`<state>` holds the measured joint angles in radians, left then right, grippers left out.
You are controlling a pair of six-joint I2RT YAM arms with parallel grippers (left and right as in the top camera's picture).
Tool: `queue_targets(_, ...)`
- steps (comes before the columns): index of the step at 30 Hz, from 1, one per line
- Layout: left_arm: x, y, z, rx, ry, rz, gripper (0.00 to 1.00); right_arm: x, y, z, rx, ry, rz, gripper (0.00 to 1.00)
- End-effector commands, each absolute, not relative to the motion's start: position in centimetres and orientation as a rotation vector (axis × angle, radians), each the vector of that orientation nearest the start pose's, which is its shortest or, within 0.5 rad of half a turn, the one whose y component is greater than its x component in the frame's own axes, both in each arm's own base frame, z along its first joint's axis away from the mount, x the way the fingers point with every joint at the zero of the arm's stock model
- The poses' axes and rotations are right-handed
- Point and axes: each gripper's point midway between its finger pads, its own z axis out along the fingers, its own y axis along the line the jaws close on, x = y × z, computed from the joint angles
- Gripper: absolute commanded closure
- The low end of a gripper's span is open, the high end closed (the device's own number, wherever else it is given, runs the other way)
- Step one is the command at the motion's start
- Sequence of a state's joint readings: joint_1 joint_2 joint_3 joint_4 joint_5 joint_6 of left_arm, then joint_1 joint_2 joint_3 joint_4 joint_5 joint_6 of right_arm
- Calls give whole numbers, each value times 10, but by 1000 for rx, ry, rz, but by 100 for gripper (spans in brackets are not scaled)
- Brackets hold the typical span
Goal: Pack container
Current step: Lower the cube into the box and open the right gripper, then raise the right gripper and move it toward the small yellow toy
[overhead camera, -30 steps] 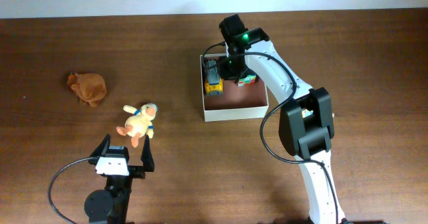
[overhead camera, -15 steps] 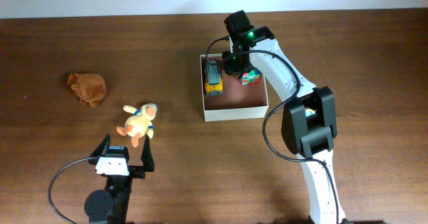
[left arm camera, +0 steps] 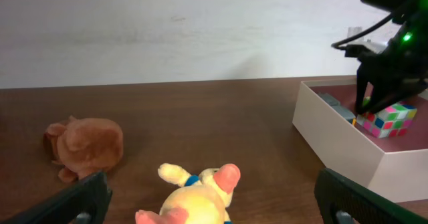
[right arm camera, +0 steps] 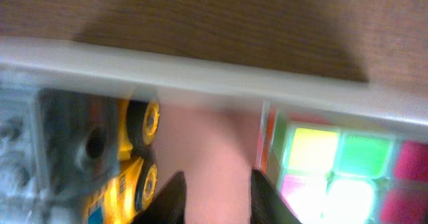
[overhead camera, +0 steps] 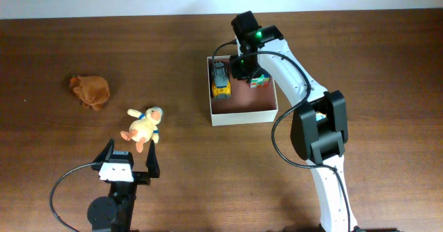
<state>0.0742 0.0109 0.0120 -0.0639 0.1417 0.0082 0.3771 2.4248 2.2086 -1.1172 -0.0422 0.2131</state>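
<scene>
Container (overhead camera: 243, 118) location: right of centre in the overhead frame, open side up, well apart from both loose toys.

1. Far left: brown plush (overhead camera: 90, 91) lies on the table (overhead camera: 55, 183), outside the container.
2. Left of centre: duck plush (overhead camera: 143, 128) lies outside the container. Its long axis runs diagonally, feet at lower left and head at upper right.
3. Lower left: left gripper (overhead camera: 130, 157) has its jaws spread fully and holds nothing. The duck plush lies just above it and slightly to the right. This arm is much the nearer to both plush toys, and any transfer would run rightward and up-frame to the container.
4. Inside the container: toy truck (overhead camera: 221, 79) stands against the left wall, and colour cube (overhead camera: 259, 80) sits near the upper right corner.
5. Right gripper (right arm camera: 217, 197) hangs low between truck and cube. Its jaws stand slightly apart, with only bare floor between them.

Change from one second ago: the cube has shifted slightly right, and the right jaws have parted a little. Both plush toys and the left arm are unchanged.
</scene>
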Motion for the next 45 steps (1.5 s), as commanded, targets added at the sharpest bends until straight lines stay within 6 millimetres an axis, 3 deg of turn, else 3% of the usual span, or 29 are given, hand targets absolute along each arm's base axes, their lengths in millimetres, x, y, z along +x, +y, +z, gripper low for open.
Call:
queue_targets(1,246,-6,160,67,1634,-41,1,494,206,128,-286,2787,184,62)
queue_targets(4,246,-6,160,67,1634,-41,1,487,194,159,-269,2775,136,43)
queue_targets(7,246,-6,160,67,1634,-41,1,481,187,190,-288,2750,126,14)
queue_targets(9,246,-6,160,67,1634,-41,1,476,181,206,-278,2745,127,1)
queue_targets(12,246,-6,160,67,1634,-41,1,463,161,227,-284,2763,103,1)
queue_targets(17,246,-6,160,67,1634,-41,1,452,114,236,-143,2831,81,1)
queue_targets(22,246,-6,160,67,1634,-41,1,454,89,249,6,2818,255,1)
queue_targets(26,246,-6,160,67,1634,-41,1,446,65,273,73,2768,252,1)
queue_targets(29,246,-6,160,67,1634,-41,1,423,39,301,131,2722,180,1)
queue_targets(32,246,-6,160,67,1634,-41,1,395,11,315,223,2709,43,1)
queue_targets(37,246,-6,160,67,1634,-41,1,345,-35,301,533,2750,-109,1)
queue_targets(41,246,-6,160,67,1634,-41,1,321,-58,261,896,2812,-87,1)
queue_targets(45,246,-6,160,67,1634,-41,1,319,-69,207,1105,2872,75,1)
